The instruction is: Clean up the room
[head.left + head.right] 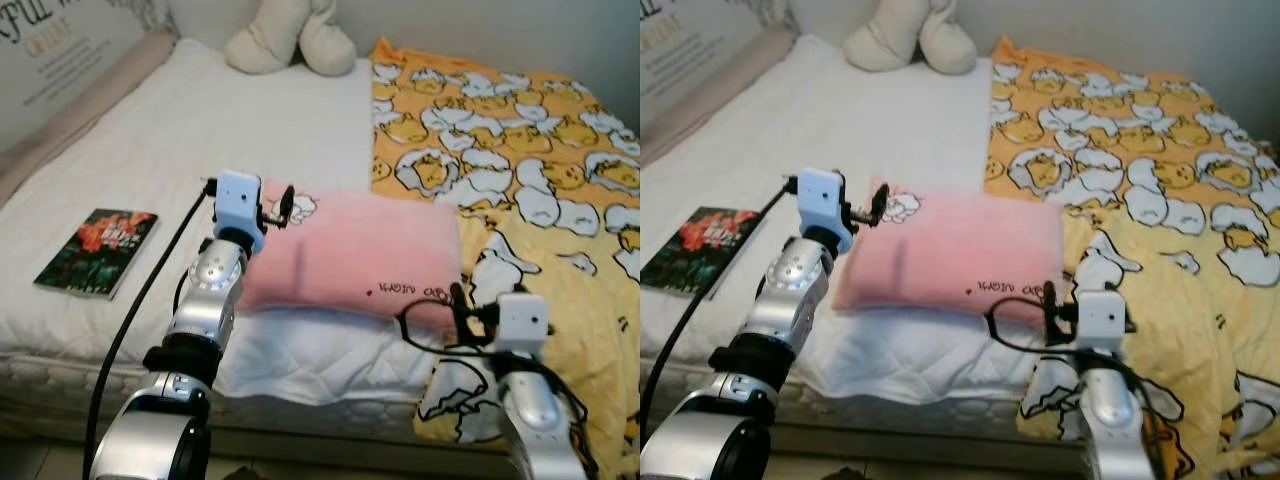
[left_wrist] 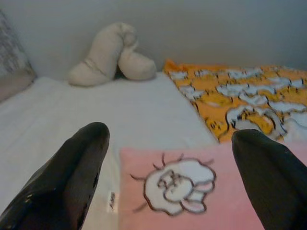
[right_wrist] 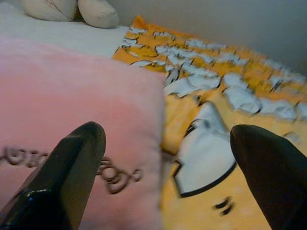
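Pillow awaits grasping: your left gripper and right gripper flank its corners, fingers spread; close both.

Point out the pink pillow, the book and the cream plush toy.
pink pillow (image 1: 350, 250), left eye view, middle of its top face.
book (image 1: 98, 251), left eye view, centre of its cover.
cream plush toy (image 1: 290, 40), left eye view, middle of its body.

Pink pillow flat on bed's near edge (sheep print, stitched text); book left.
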Controlling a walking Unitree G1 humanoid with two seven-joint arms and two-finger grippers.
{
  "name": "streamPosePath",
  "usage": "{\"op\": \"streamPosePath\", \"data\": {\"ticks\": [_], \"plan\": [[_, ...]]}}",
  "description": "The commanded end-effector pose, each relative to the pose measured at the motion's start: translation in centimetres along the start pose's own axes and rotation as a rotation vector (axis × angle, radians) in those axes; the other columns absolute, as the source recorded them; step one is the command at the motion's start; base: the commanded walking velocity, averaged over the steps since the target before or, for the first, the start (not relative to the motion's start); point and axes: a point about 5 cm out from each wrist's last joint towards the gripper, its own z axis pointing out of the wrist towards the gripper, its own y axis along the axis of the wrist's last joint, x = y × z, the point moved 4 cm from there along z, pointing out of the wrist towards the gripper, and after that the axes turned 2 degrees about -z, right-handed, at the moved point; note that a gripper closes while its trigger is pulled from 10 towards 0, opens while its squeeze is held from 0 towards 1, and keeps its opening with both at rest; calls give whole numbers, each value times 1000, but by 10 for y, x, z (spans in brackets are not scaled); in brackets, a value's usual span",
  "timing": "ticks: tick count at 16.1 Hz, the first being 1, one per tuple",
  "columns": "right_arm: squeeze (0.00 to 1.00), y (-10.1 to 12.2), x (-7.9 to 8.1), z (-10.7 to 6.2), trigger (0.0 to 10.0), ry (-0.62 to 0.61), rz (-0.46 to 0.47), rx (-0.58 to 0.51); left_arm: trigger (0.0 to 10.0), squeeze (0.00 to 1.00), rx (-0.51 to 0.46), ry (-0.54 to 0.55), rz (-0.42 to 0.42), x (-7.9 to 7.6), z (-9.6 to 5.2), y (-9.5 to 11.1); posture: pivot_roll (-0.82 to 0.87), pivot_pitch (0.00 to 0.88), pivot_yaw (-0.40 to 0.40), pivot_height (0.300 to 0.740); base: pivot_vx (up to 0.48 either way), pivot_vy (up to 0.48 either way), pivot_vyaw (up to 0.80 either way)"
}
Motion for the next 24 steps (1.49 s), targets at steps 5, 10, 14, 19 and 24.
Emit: {"op": "streamPosePath", "data": {"ticks": [5,10,14,19,24], "plan": [[0,1,10,40,10000,20,138,57,10000,0,-51,-71,45,-6,-5,9,91,0,-28,740,0,0,0],[0,-23,21,62,10000,74,243,219,10000,0,-91,-275,158,-13,-44,32,183,43,-45,740,0,0,0],[0,-58,38,58,10000,149,348,444,10000,0,-83,-279,216,-8,-57,43,228,94,-35,740,0,0,0],[0,-53,42,69,0,189,311,473,10000,0,-51,-306,221,-16,-67,45,243,90,-32,740,0,0,0],[0,-54,53,71,0,188,397,519,10000,0,70,-622,155,-68,-95,24,222,97,-29,740,0,0,0]]}}
